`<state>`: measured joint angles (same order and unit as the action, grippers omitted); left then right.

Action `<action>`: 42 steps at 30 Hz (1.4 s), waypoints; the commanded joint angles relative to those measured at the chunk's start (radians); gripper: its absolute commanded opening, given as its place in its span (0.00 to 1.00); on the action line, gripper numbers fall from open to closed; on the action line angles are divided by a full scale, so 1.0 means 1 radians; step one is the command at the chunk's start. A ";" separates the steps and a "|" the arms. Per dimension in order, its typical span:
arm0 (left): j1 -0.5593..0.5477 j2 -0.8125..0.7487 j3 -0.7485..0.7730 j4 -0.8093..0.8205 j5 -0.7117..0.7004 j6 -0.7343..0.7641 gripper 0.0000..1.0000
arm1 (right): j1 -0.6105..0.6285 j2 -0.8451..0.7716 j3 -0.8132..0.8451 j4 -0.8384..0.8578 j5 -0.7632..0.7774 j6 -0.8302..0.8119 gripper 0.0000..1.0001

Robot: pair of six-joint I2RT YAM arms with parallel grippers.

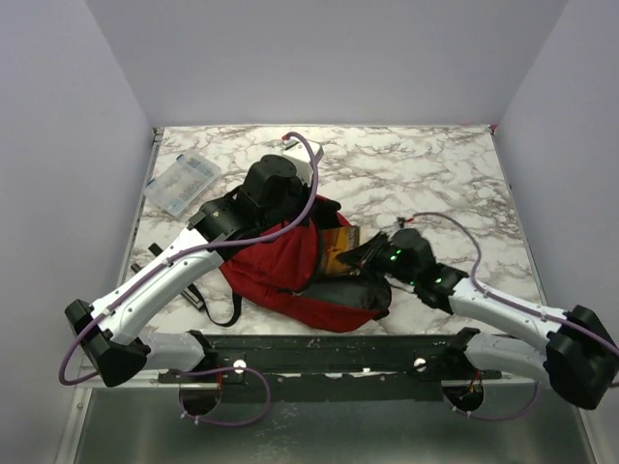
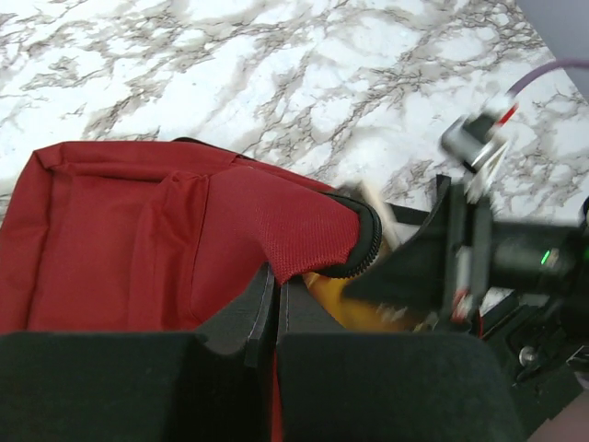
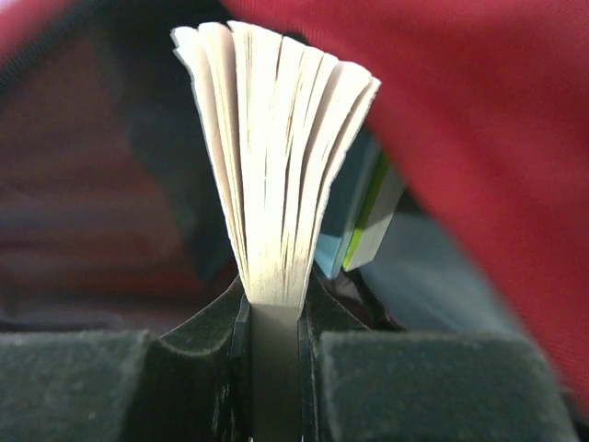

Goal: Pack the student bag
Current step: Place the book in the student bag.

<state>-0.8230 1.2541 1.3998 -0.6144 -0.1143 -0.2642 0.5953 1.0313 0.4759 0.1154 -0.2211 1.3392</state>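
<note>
The dark red student bag (image 1: 280, 269) lies at the table's near centre with its opening facing right. My left gripper (image 1: 308, 215) is shut on the bag's upper flap; in the left wrist view the jaws (image 2: 273, 276) pinch the red fabric (image 2: 120, 239) beside the black zipper edge and hold it up. My right gripper (image 1: 366, 253) is shut on a book with an orange cover (image 1: 338, 249) at the bag's mouth. In the right wrist view the jaws (image 3: 273, 299) clamp the book, its pages (image 3: 276, 157) fan out, and red fabric (image 3: 479, 138) arches over it.
A clear plastic case (image 1: 182, 184) lies at the back left. Dark flat items (image 1: 191, 293) lie left of the bag. Blue and green book edges (image 3: 363, 216) sit inside the bag right of the held book. Walls enclose three sides.
</note>
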 commanded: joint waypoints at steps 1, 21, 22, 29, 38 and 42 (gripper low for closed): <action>0.004 0.020 0.028 0.130 0.063 -0.029 0.00 | 0.346 0.163 0.122 0.147 0.485 0.064 0.01; 0.005 -0.072 -0.120 0.133 0.041 -0.030 0.00 | 0.264 0.319 0.043 0.436 -0.148 -0.481 0.87; 0.004 -0.077 -0.125 0.133 0.038 -0.031 0.00 | 0.234 0.343 0.034 0.486 -0.204 -0.477 0.86; 0.004 -0.105 -0.149 0.128 0.048 -0.049 0.00 | 0.132 0.565 0.015 0.870 -0.568 -0.319 0.01; 0.005 -0.088 -0.142 0.153 0.043 -0.060 0.00 | 0.137 0.171 -0.197 0.649 0.062 -0.091 0.00; 0.005 -0.071 -0.140 0.154 0.073 -0.060 0.00 | 0.165 0.093 -0.195 0.573 0.339 -0.033 0.00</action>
<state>-0.8200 1.1728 1.2522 -0.5076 -0.0860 -0.3145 0.7403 1.1717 0.2607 0.7105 -0.2451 1.1927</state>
